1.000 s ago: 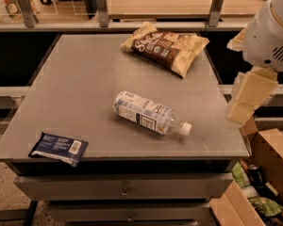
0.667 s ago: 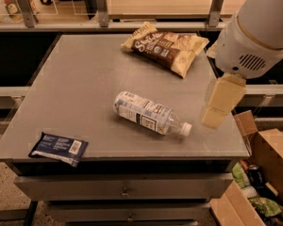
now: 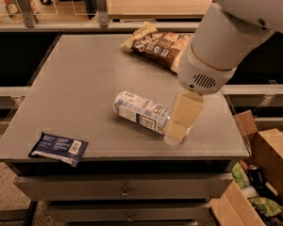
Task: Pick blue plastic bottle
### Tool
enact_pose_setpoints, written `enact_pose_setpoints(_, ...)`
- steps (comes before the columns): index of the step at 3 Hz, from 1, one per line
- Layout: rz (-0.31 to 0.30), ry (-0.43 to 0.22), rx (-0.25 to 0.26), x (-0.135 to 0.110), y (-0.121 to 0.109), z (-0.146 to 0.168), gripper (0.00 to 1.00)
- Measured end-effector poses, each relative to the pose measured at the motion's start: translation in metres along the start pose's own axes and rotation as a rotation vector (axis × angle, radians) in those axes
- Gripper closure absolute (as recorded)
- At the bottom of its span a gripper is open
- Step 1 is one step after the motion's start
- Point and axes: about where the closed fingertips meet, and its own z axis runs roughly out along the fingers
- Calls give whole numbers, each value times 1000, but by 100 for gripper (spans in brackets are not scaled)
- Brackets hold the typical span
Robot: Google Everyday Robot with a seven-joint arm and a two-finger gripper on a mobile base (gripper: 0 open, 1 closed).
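The blue plastic bottle (image 3: 141,112) lies on its side near the middle front of the grey table (image 3: 85,84), its cap end pointing right and hidden behind the arm. My gripper (image 3: 177,133) hangs from the big white arm (image 3: 217,51) right over the bottle's cap end, its cream-coloured body covering the cap.
A tan-and-brown snack bag (image 3: 158,44) lies at the table's back right. A flat dark-blue packet with barcode (image 3: 59,148) lies at the front left corner. An open cardboard box (image 3: 254,182) with items stands on the floor to the right. Shelving runs behind the table.
The arm has swung left and forward from the table's right edge. The gripper now sits over the bottle's cap end. The bottle has not moved.
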Motion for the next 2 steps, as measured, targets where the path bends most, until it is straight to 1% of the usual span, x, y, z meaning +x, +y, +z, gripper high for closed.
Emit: enact_pose_setpoints(2, 0, -61, -69, -18, 3, 45, 0)
